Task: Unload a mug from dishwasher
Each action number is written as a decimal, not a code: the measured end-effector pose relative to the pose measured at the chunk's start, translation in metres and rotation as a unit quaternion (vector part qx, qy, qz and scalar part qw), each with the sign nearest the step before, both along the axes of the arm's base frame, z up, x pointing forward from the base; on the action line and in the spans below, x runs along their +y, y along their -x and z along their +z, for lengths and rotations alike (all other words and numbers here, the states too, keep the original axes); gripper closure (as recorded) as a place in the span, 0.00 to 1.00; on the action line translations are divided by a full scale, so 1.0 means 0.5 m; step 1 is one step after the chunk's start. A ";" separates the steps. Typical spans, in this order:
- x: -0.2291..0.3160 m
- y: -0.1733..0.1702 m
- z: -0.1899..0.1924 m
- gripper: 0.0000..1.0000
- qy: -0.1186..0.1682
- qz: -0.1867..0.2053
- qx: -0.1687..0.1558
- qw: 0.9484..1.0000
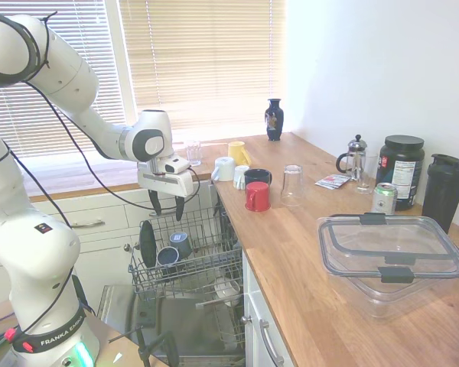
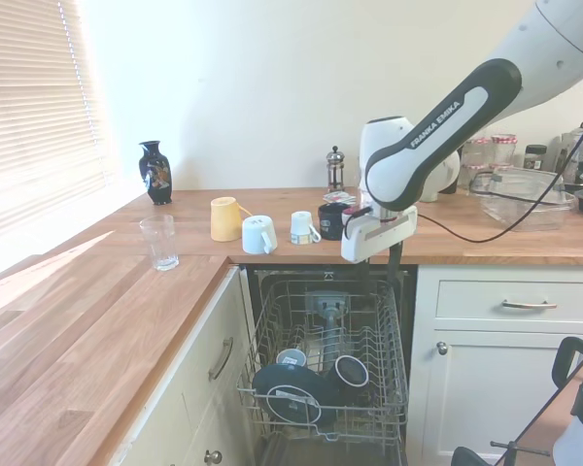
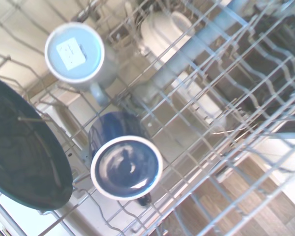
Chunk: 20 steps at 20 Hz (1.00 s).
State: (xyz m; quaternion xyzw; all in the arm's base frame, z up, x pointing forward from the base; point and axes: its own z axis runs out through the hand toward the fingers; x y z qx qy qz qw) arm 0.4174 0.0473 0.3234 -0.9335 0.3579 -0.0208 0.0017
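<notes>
Claw [image 1: 165, 205] hangs over the back of the pulled-out rack [image 1: 214, 269], its two fingers parted and holding nothing, as we see it from the first exterior view. Straight below and a little toward the rack's front sits the mug [image 1: 167, 257], dark navy, base tilted up toward the claw; in the wrist view the mug [image 3: 126, 166] shows a pale rim around a dark glossy bottom, its body leaning back under the wires. We judge the coming move to be a plain descent, with the fingers going either side of the mug (the handle is only a dark nub at the rim, so we cannot tell its exact direction). Inside the dishwasher [image 2: 325, 369] the rack also carries a paler grey-blue mug [image 3: 74, 54] standing base-up just beside the navy one, a dark plate [image 3: 24, 157] on edge touching neither, and a white cup [image 3: 162, 29] farther along. On the table [image 1: 306, 252] a red mug [image 1: 257, 196] waits among other cups.
</notes>
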 end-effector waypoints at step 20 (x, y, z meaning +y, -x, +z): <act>0.080 0.076 -0.281 0.00 0.024 0.011 -0.035 0.999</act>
